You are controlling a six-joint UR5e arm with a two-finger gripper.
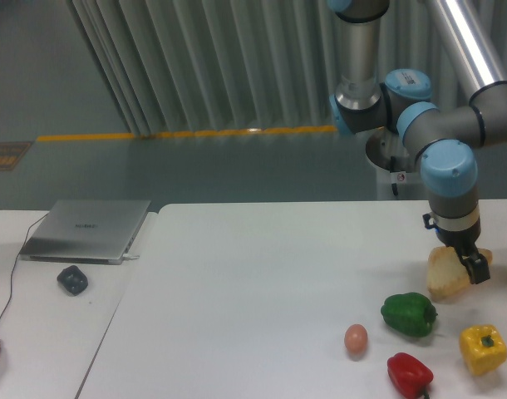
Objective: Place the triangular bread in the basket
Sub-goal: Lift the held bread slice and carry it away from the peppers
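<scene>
The triangular bread, pale with a golden-brown crust, lies on the white table near its right edge. My gripper points down at the bread's right part. One dark finger shows in front of the slice and the other is hidden behind it. The gap between the fingers cannot be made out. The basket is out of view.
A green pepper sits just in front of the bread. Further forward are a yellow pepper, a red pepper and an egg. A silver laptop and a small dark object lie on the left table.
</scene>
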